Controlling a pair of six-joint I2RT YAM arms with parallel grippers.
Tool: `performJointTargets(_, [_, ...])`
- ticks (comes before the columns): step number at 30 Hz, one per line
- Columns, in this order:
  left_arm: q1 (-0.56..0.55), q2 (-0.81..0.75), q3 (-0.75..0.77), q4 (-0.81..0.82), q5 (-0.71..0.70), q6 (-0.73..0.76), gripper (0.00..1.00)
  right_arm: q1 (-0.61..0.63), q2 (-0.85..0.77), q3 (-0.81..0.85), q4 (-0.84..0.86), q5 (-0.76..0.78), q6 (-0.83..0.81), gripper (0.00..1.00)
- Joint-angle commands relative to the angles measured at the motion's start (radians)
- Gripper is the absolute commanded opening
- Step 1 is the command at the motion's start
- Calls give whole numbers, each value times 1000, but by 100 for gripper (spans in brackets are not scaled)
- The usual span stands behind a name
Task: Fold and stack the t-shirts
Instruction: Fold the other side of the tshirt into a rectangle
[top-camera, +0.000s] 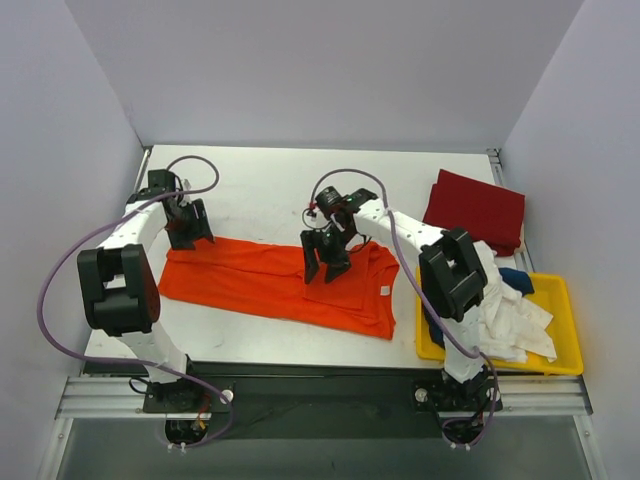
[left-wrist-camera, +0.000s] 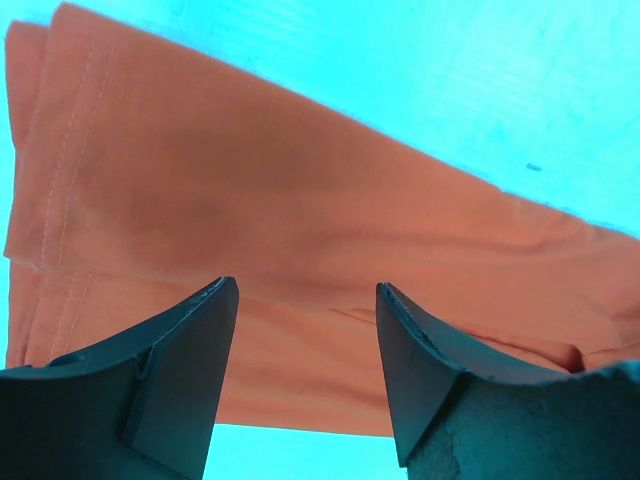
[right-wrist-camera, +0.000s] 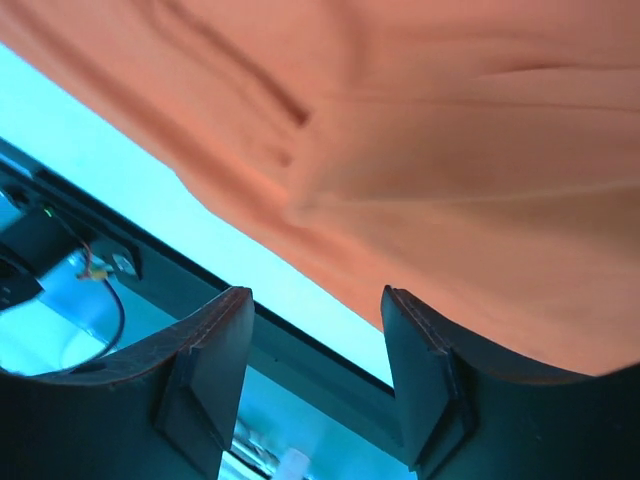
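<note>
Orange shirt (top-camera: 262, 285) is lying partly folded; left gripper (top-camera: 190, 238) is hovering open at its 10 o'clock, right gripper (top-camera: 326, 268) open, empty, over the shirt's right half.

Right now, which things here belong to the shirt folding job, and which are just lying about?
Belongs: orange t-shirt, partly folded; dark red t-shirt, folded; white shirts and navy shirt, heaped in the yellow bin.
Just there: the yellow bin itself.
</note>
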Motion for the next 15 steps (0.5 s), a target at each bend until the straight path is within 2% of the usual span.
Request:
performJointTargets(1, [4, 12, 83, 17, 8, -19, 68, -133, -113, -1, -50, 53, -8, 55])
performJointTargets(8, [2, 45, 146, 1, -4, -28, 68, -328, -95, 55, -61, 200, -37, 56])
performJointTargets(15, [4, 85, 161, 1, -9, -28, 68, -399, -9, 113, -64, 250, -53, 56])
